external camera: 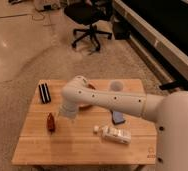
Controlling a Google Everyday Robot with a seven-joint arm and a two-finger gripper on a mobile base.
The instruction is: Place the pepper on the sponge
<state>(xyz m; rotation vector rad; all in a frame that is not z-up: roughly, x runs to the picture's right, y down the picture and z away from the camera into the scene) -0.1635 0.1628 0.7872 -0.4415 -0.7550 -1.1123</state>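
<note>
The dark red pepper (50, 122) lies on the left part of the wooden table (77, 145). On the right of the table lies the blue sponge (118, 117), partly hidden behind my white arm. My gripper (66, 113) hangs at the end of the arm, just right of the pepper and a little above the tabletop. The arm reaches in from the right, across the middle of the table.
A black striped block (45, 92) lies at the table's back left. An orange bowl (90, 101) shows partly behind the arm. A white cup (116, 86) stands at the back, and a white bottle (114, 133) lies front right. An office chair (89, 20) stands beyond the table.
</note>
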